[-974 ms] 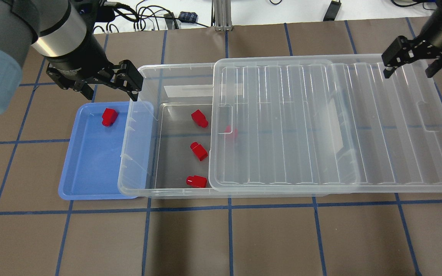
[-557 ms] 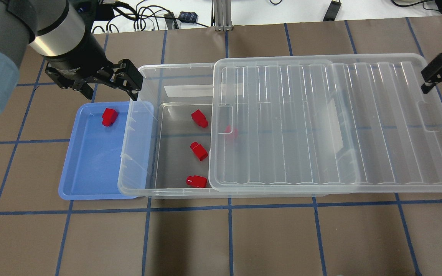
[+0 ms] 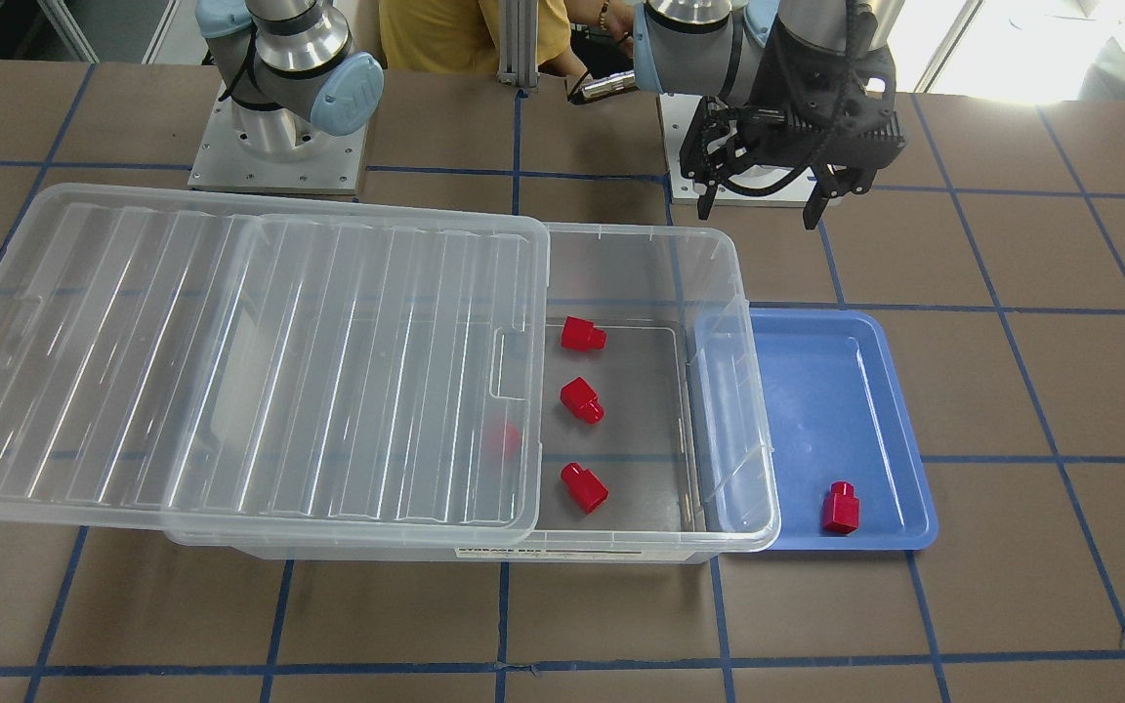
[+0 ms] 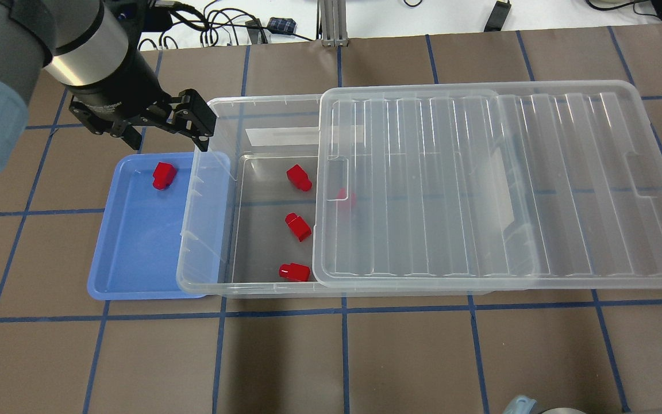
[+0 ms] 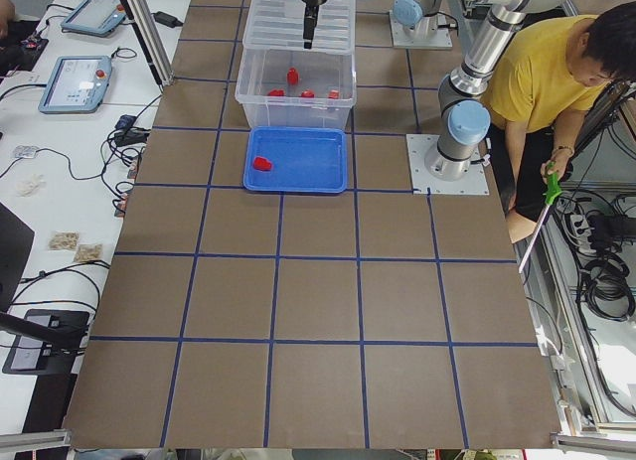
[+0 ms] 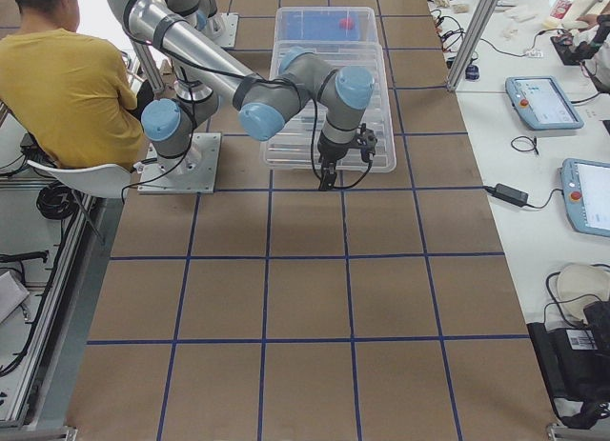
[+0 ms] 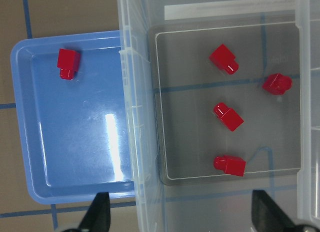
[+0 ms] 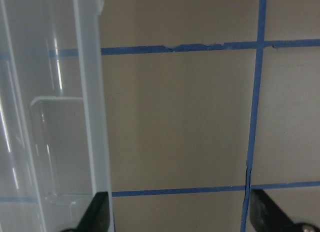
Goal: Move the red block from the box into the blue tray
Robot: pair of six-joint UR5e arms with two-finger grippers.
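One red block (image 4: 164,175) lies in the far end of the blue tray (image 4: 135,247), also seen in the left wrist view (image 7: 67,63). Three red blocks (image 4: 299,177) (image 4: 297,226) (image 4: 294,271) lie in the uncovered left part of the clear box (image 4: 204,230). Another one (image 4: 347,198) shows dimly under the ribbed lid (image 4: 480,184), which is slid to the right. My left gripper (image 4: 167,138) is open and empty, above the tray's far end and the box corner. My right gripper (image 8: 182,214) is open and empty over bare table, just beyond the lid's right end.
The tray's right side tucks under the box's left rim. Cables (image 4: 222,29) lie along the far table edge. A person in a yellow shirt (image 5: 556,82) sits behind the robot bases (image 3: 279,146).
My right gripper has moved off the lid's far right corner, out to the right edge of the overhead view. The left gripper and the blocks have not moved.
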